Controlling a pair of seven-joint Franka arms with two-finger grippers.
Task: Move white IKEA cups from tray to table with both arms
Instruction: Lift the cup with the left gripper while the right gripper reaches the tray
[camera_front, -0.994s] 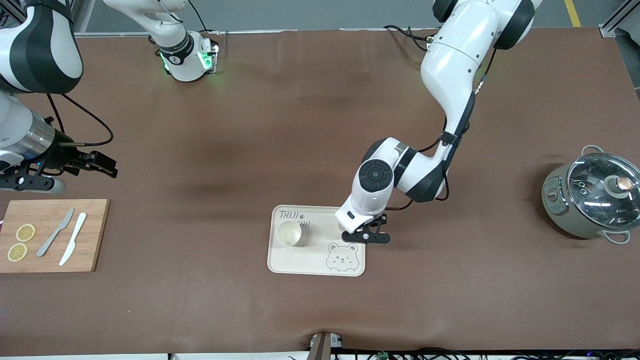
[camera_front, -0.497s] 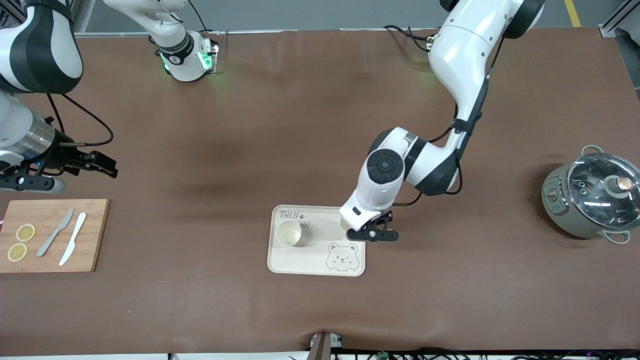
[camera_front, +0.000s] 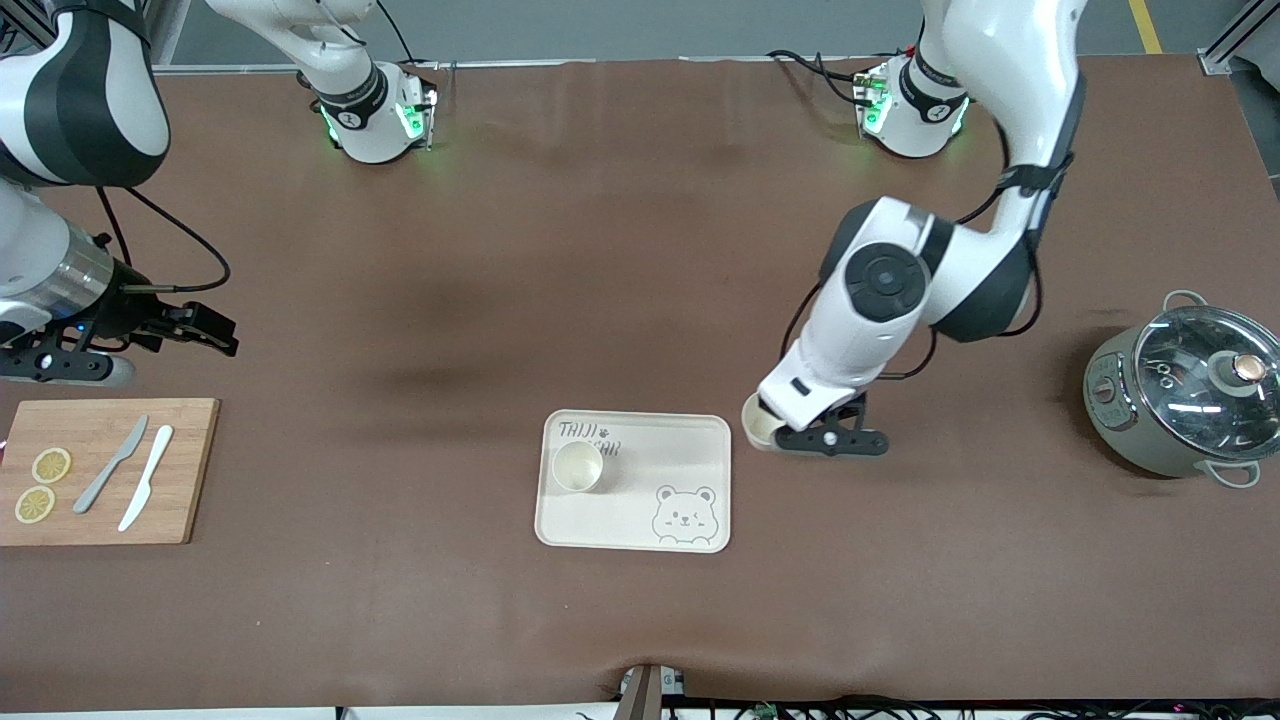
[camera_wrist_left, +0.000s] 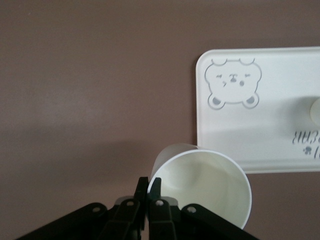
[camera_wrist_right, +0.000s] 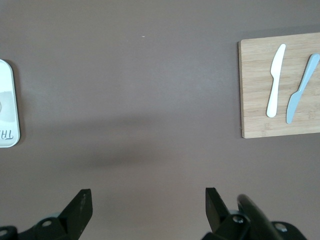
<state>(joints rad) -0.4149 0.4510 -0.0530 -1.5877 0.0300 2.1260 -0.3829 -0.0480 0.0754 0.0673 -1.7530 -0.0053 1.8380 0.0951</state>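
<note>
One white IKEA cup (camera_front: 578, 466) stands upright on the cream bear tray (camera_front: 690, 455), near its corner toward the right arm's end. My left gripper (camera_front: 775, 432) is shut on the rim of the second white cup (camera_front: 757, 423), held over the bare table just off the tray's edge toward the left arm's end. In the left wrist view the cup (camera_wrist_left: 205, 185) shows its open mouth, with the gripper (camera_wrist_left: 148, 185) pinching its rim and the tray (camera_wrist_left: 280, 100) alongside. My right gripper (camera_front: 215, 337) is open and empty above the table beside the cutting board; it waits.
A wooden cutting board (camera_front: 190, 470) with two knives (camera_front: 128, 477) and lemon slices (camera_front: 42, 484) lies at the right arm's end. A grey pot with a glass lid (camera_front: 1180, 395) stands at the left arm's end.
My left gripper has lifted the second cup off the tray and carried it toward the left arm's end, over bare table. The right arm has not moved.
</note>
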